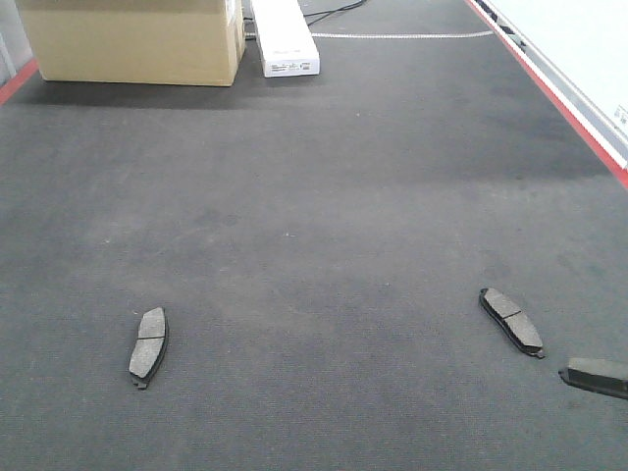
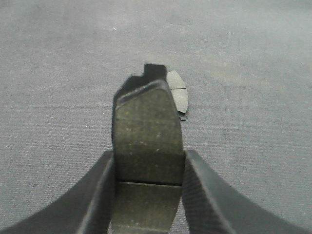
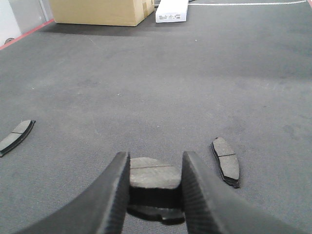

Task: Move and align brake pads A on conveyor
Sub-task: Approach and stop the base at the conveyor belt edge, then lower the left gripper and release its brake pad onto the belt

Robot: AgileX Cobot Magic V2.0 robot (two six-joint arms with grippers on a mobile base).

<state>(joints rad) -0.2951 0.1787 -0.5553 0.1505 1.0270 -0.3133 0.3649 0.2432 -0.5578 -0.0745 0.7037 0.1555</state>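
Observation:
The conveyor (image 1: 314,196) is a wide charcoal belt. In the front view one brake pad (image 1: 148,346) lies near left, another (image 1: 511,321) lies diagonally at the right, and a third (image 1: 597,376) is cut off by the right edge. Neither gripper shows there. In the left wrist view my left gripper (image 2: 148,155) is shut on a brake pad (image 2: 146,122) held above the belt, with another pad (image 2: 178,95) lying just beyond it. My right gripper (image 3: 155,158) is shut on a pad (image 3: 153,174). A pad (image 3: 225,161) lies to its right and one (image 3: 17,134) lies far left.
A cardboard box (image 1: 137,39) and a long white box (image 1: 285,39) stand at the far end of the belt. A red stripe (image 1: 549,93) and a white rail (image 1: 589,49) run along the right edge. A white line (image 1: 402,35) crosses the belt at the back.

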